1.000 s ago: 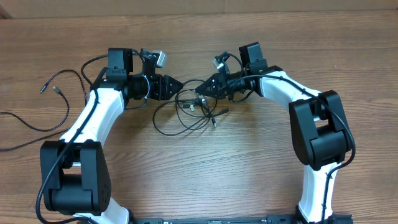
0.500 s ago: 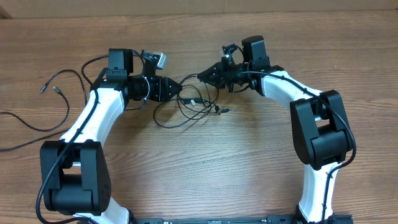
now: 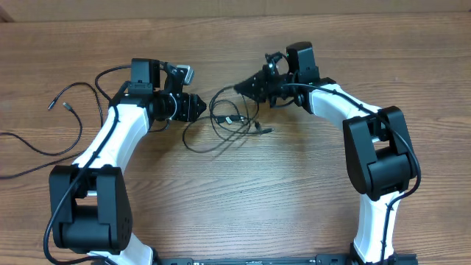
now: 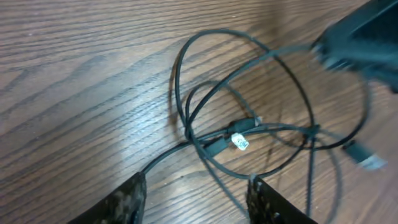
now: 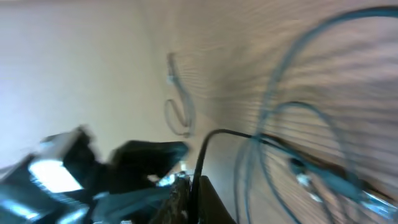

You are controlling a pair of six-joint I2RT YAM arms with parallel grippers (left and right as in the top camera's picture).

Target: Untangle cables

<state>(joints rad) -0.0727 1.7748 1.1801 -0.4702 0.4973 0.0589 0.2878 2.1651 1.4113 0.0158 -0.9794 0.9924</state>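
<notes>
No text, label, brand, number or sign can be read in any view.

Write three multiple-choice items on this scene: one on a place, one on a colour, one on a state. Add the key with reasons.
1. Where does the tangle of cables lie?
A. Between the left gripper and the right gripper
B. By the arm bases
C. On top of the right arm

2. What colour are the cords of the cables?
A. Red
B. Black
C. White

3. How do the left gripper's fingers stand?
A. Shut on a plug
B. Out of view
C. Open

Key:
1 A: the overhead view shows the loops on the table between the two sets of fingertips.
2 B: the overhead and left wrist views both show black cords.
3 C: the left wrist view shows the fingers apart, with a cord running between them.
</notes>
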